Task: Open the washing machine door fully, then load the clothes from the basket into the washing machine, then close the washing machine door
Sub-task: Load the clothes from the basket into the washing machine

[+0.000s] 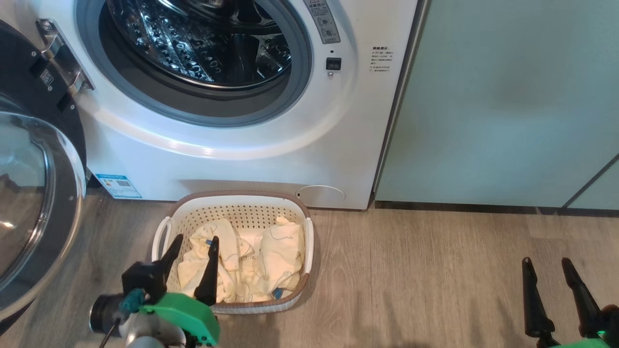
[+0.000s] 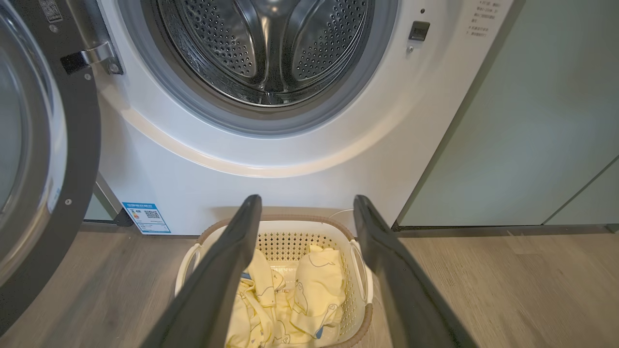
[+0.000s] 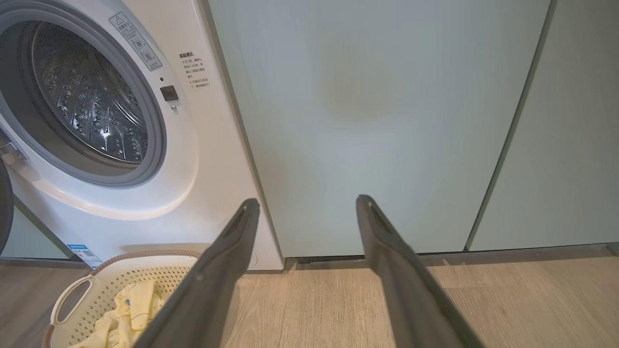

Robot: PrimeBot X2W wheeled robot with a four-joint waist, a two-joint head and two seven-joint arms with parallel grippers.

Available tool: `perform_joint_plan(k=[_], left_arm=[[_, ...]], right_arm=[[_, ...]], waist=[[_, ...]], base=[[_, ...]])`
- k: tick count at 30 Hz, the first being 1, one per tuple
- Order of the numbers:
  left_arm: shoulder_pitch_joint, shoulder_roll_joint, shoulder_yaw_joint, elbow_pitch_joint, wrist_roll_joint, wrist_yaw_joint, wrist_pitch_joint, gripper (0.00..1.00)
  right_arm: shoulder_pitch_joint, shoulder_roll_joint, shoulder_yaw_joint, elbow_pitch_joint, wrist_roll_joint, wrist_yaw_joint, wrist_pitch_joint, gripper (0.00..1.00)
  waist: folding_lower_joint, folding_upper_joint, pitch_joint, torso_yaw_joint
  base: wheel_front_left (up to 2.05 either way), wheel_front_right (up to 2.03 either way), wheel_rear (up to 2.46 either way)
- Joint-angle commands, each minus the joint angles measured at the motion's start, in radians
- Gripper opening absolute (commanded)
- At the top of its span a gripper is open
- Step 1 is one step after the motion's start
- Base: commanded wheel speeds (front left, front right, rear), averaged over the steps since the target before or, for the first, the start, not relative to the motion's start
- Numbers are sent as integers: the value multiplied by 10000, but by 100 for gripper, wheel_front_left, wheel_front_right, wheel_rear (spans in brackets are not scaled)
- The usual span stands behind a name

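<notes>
The left end effector (image 1: 195, 241) is open, its two dark fingers spread wide and holding nothing. It hangs over the near left corner of the basket (image 1: 232, 195), apparently just above the clothes (image 1: 263, 256), though contact is hard to judge. The pale yellow garments lie crumpled inside the basket, which stands on the floor (image 1: 411, 270) close against the lower front of the washing machine (image 1: 271, 159). Above it the steel drum (image 1: 203, 43) shows no clothes. The washing machine door (image 1: 29, 203) stands open at the left. The right end effector (image 1: 546, 263), also open and empty, is well apart over bare floor before the pale green cabinet panel (image 1: 508, 106).
</notes>
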Motion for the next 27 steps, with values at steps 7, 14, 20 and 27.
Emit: perform_joint_plan(k=[7,14,20,27], left_arm=[[-856,152,13,183,-57,-105,-118,100],[-1565,61,-306,1187,-124,-282,-235,100],[-2481,-28,-550,2535,-205,-440,-396,100],[-3856,-94,-774,4449,-320,-649,-579,100]], right_arm=[[-509,-133,282,-328,18,0,-95,100],[-743,-207,290,-428,58,0,-95,100],[-1071,-251,359,-544,103,0,-95,100],[-1585,-309,334,-700,190,0,-95,100]], waist=[[0,0,242,-7],[0,0,812,3],[0,0,1571,-81],[0,0,2689,-190]], base=[[0,0,0],[0,0,0],[0,0,0],[0,0,0]])
